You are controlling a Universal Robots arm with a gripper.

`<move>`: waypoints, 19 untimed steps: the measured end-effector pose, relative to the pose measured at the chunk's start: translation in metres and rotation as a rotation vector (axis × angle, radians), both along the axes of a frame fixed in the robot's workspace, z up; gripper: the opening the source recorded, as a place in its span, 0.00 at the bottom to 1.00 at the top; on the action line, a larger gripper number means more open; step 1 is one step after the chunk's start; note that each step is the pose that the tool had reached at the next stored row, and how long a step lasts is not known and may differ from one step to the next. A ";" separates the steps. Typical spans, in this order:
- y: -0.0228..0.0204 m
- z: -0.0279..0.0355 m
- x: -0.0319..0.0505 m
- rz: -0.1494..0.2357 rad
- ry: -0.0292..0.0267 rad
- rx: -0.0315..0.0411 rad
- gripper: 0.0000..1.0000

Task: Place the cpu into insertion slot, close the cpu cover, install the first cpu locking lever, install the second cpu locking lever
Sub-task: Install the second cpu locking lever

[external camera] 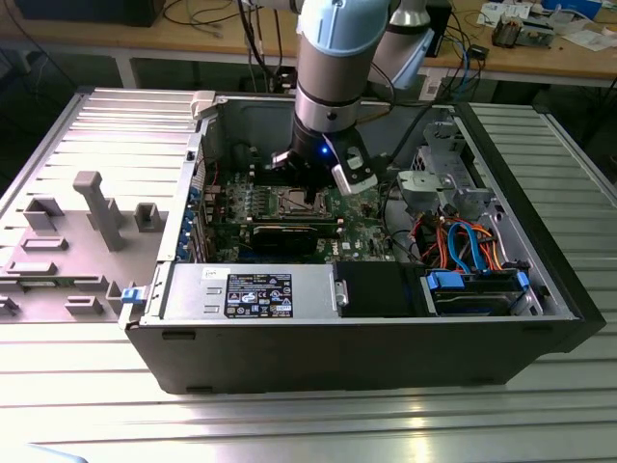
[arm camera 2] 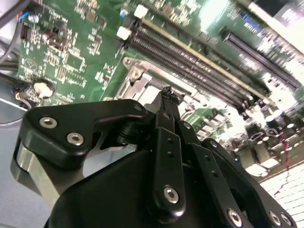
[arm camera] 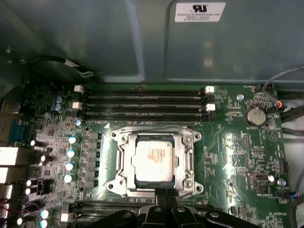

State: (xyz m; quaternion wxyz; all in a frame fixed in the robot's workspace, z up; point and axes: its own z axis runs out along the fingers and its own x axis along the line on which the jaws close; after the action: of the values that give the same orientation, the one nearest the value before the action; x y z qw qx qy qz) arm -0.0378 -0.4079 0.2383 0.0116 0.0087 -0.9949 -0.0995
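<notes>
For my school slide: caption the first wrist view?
CPU seated in socket, cover down, gripper at its edge.

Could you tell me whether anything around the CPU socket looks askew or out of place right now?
Nothing stands out. In the first wrist view the cpu lies flat and square in the insertion slot, framed evenly by the cpu cover, with the claw at the socket's edge.

exterior: high, overlooking open case (external camera: pixel 386 318) | wrist views: close, both facing motherboard (arm camera: pixel 247 152)
</notes>
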 end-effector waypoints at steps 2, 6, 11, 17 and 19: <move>-0.0058 0.0000 0.0000 0.000 0.0012 0.0001 0.11; -0.0096 -0.0013 -0.0068 0.000 0.0034 0.0002 0.11; -0.0136 -0.0027 -0.0166 0.001 0.0034 0.0001 0.11; -0.0141 -0.0029 -0.0256 0.001 0.0041 0.0024 0.11; -0.0141 -0.0027 -0.0257 0.001 0.0081 0.0031 0.11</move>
State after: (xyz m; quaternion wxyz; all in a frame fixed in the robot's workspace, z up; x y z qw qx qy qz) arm -0.0634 -0.4221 0.2356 0.0156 0.0090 -0.9947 -0.1010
